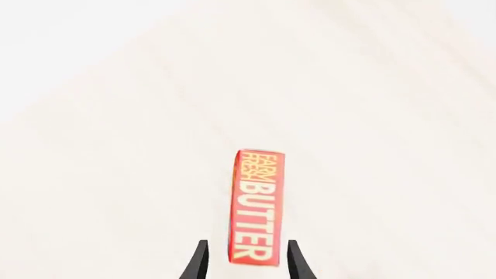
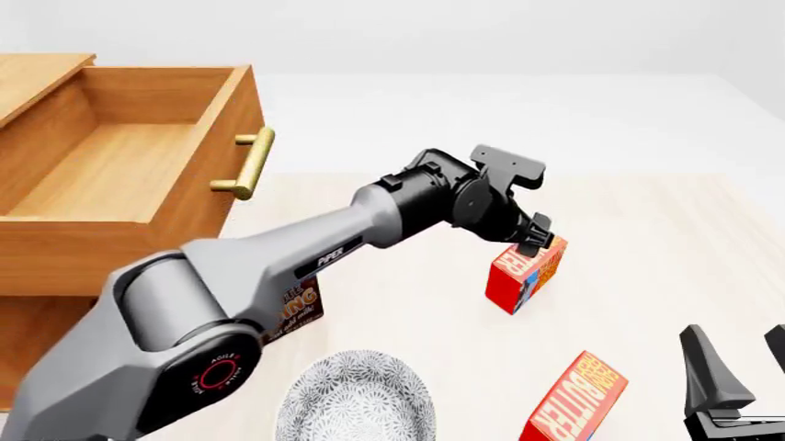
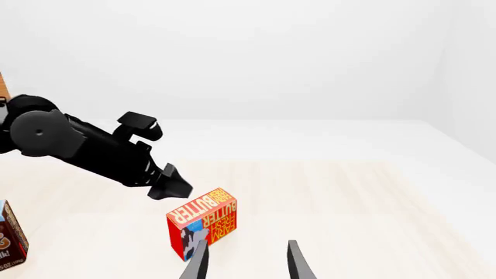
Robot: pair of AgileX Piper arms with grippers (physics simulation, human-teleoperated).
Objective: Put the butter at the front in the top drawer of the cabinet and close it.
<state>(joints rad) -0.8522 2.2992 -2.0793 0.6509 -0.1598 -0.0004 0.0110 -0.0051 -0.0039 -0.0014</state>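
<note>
Two look-alike red butter cartons lie on the table. The butter at the front (image 2: 574, 401) lies near the front edge, left of my right gripper (image 2: 740, 344), which is open and empty. The farther carton (image 2: 525, 274) is under my left gripper (image 2: 536, 241). In the left wrist view that carton (image 1: 256, 206) lies between the open fingers of the left gripper (image 1: 247, 245), with gaps on both sides. It also shows in the right wrist view (image 3: 201, 222), below the left gripper (image 3: 169, 187). The cabinet (image 2: 73, 266) stands at the left, with its top drawer (image 2: 123, 156) pulled open.
A patterned plate (image 2: 356, 400) lies at the front centre. The chocolate pudding box (image 2: 294, 308) stands partly hidden behind my left arm, and it shows at the edge of the right wrist view (image 3: 9, 241). The drawer's brass handle (image 2: 249, 165) juts toward the table's middle.
</note>
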